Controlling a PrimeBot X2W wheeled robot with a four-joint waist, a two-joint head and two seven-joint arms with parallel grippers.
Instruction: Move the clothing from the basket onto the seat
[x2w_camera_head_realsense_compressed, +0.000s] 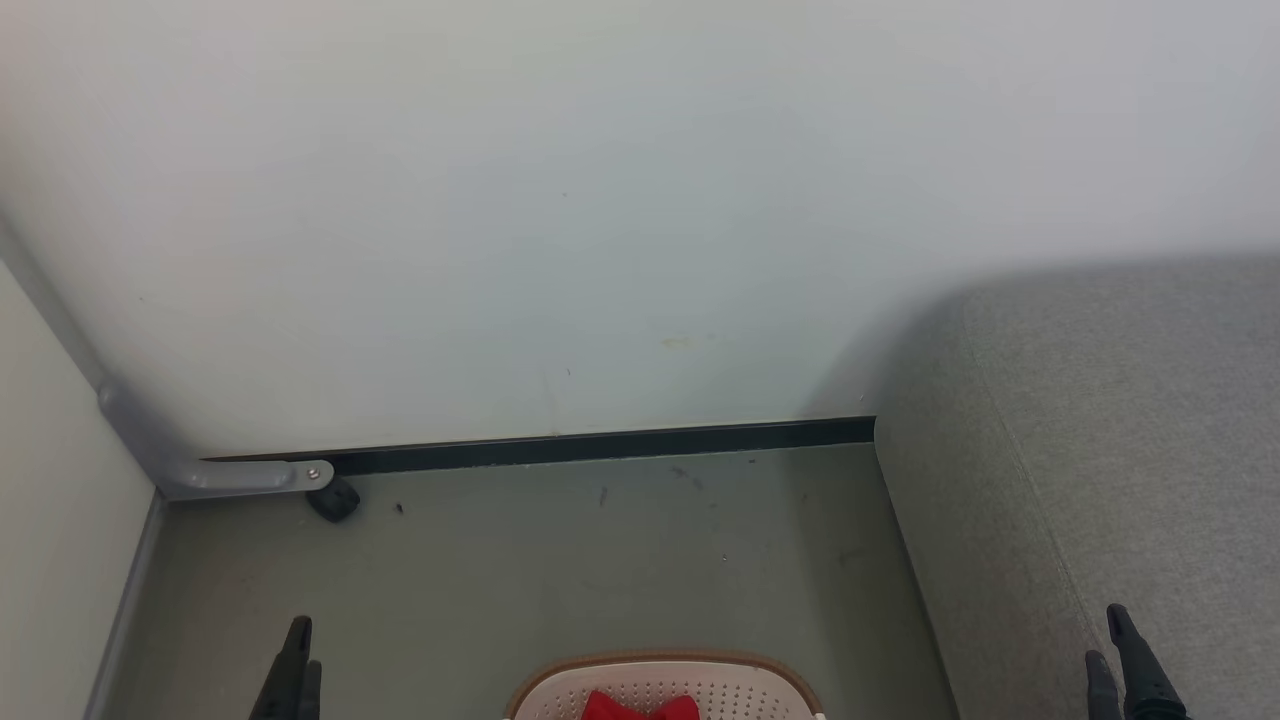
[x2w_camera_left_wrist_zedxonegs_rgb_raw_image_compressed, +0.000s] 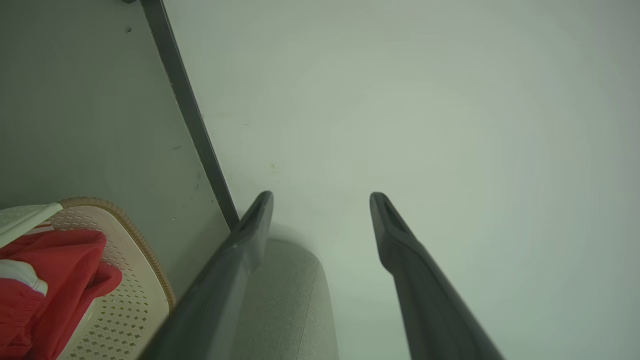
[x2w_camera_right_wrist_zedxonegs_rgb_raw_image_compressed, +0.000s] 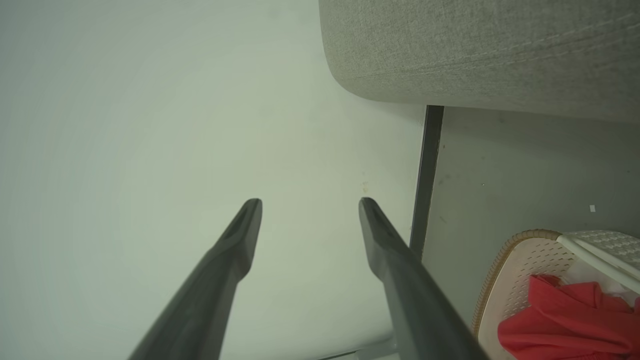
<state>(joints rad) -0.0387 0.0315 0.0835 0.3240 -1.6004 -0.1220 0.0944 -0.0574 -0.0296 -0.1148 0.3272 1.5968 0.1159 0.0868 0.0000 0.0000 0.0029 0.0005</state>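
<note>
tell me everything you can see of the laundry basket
The laundry basket is cream-white plastic with small perforations across its walls, a brown woven-look rim and a pale perforated handle. It stands upright on the grey-green floor, beside the grey sofa but apart from it. Bunched red clothing with white trim lies inside.

The clothing (x2w_camera_left_wrist_zedxonegs_rgb_raw_image_compressed: 60, 265) is bright red with white trim; the basket (x2w_camera_left_wrist_zedxonegs_rgb_raw_image_compressed: 125, 320) is cream-white, perforated in a dotted pattern, with a brown woven-look rim. The seat (x2w_camera_head_realsense_compressed: 1130, 420) is flecked grey, the floor (x2w_camera_head_realsense_compressed: 560, 560) dull grey-green.
</note>
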